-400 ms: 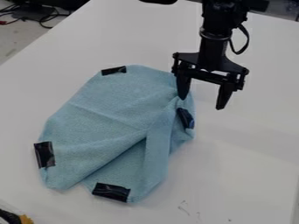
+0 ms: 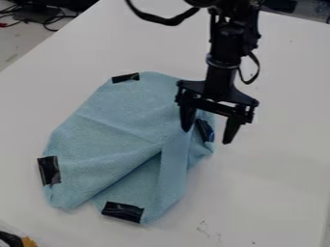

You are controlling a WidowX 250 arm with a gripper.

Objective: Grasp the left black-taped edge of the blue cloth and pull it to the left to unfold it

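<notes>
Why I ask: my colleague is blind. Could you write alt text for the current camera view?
A black robot gripper, jaws open, hangs over the right edge of a creased blue cloth with four black patches on a white table.

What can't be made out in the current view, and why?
Camera view, underside of the blue cloth: hidden by its upper layer.
Camera view, whether the pincer touches the cloth: the slanted angle leaves its height unclear.
Camera view, the arm further up: cut off by the top edge.
Camera view, dark-and-yellow object: cut off at the lower left corner.
</notes>
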